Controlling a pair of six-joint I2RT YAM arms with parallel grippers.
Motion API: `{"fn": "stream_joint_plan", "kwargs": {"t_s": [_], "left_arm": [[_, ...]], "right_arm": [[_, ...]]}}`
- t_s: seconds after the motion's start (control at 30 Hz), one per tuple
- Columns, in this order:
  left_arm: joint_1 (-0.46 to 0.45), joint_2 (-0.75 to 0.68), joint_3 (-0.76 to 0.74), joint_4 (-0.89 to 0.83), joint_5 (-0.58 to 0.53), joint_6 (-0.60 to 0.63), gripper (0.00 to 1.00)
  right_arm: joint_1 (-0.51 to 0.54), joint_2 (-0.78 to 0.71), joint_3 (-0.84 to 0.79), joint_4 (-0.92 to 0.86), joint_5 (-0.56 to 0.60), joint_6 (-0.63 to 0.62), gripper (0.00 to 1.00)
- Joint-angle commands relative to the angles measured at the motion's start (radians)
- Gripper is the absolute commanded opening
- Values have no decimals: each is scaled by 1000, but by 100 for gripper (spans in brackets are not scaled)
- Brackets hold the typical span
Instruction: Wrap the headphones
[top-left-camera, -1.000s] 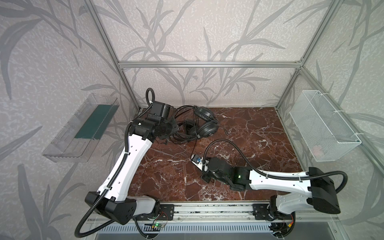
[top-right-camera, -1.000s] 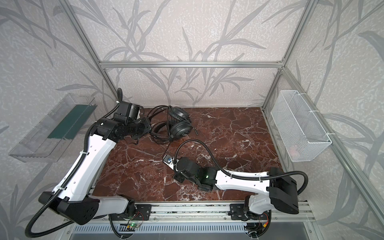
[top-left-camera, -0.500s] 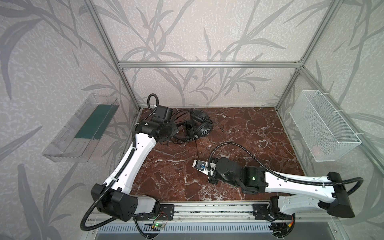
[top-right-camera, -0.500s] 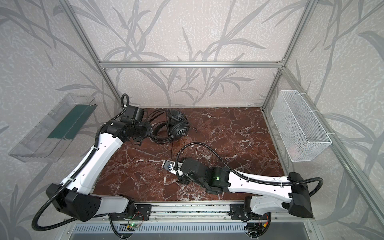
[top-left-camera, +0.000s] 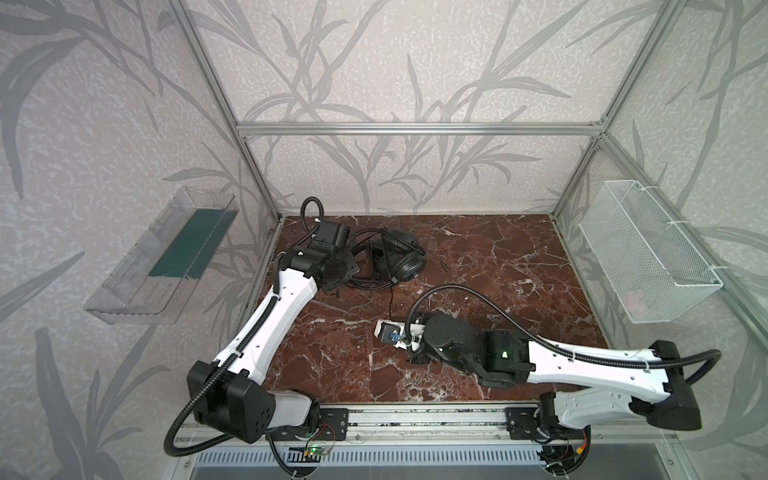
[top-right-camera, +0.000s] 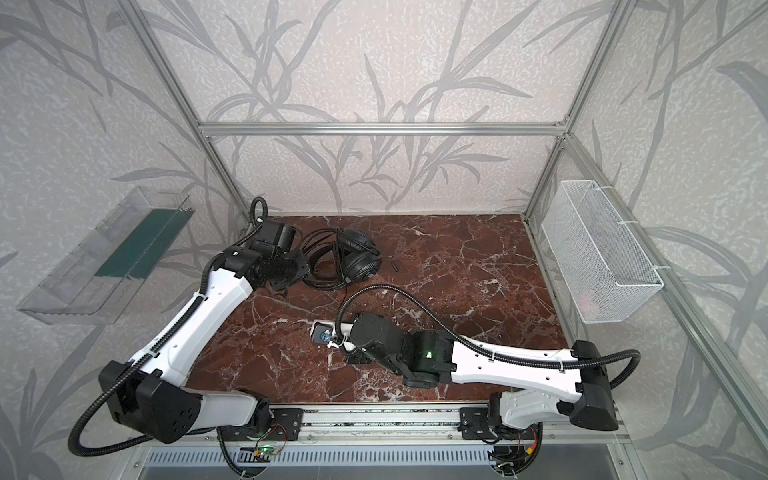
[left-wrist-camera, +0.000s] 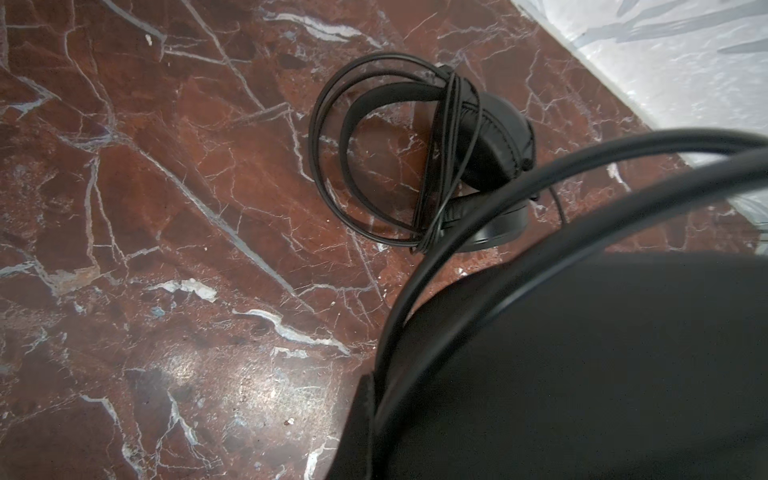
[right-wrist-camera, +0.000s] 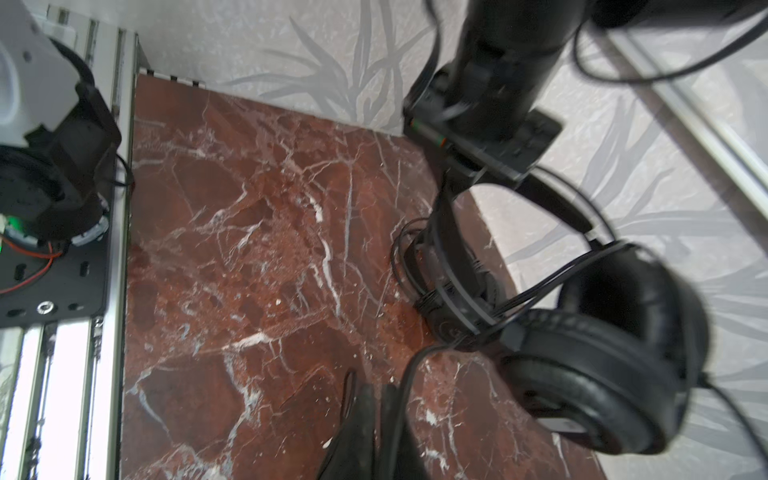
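- Leaf-patterned wallpaper is lining the walls behind an aluminium frame, and a red-brown marble table (top-left-camera: 498, 270) is carrying everything
- Outside the frame, a clear plastic bin (top-left-camera: 166, 257) is hanging on the left wall and a white wire basket (top-left-camera: 644, 257) on the right wall
- Both headphones are sitting close together near the table's far left corner, just beside the left arm's wrist
- The left end effector (right-wrist-camera: 449, 195) is pointing down and is clenched on the headband of the held headset (right-wrist-camera: 451, 291), which is standing upright beneath it with thin cable wound around its band; whether its earcups are touching the marble I cannot tell
- In the left wrist view that headset is filling the near corner as a blurred dark mass (left-wrist-camera: 582, 353)
- The second headset (top-left-camera: 401, 257) is lying free on the table just beyond it, showing in both top views (top-right-camera: 361, 259), with cable looped round its band (left-wrist-camera: 478, 137)
- The right end effector (right-wrist-camera: 380, 415) is raised above the table's middle, towards the front edge, clenched on a thin cable (right-wrist-camera: 409, 374) that is running between its fingertips
- That cable (top-left-camera: 390, 299) is running through the air to the headphones; which headset it belongs to I cannot tell
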Motion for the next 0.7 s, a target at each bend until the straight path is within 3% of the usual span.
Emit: {"fn": "stream_joint_plan", "kwargs": {"t_s": [0.0,0.2,0.43,0.57,0.67], "left_arm": [[-1,-9,-34,84,-16,-39,0],[-13,7,-71,96,0,-35,0],[-31,-9,-87,89,-10,-21,0],[-32,-30,-107,87,-10,-21,0],[-33,-50,-84,70,-5,-27,0]], "right_arm": [[14,21,101,-88,67,-107,10],[17,46,164,-72,78,-243,11],[-5,103,189,70,229,-517,11],[-29,103,213,41,219,-476,11],[-29,46,171,18,143,-326,19]]}}
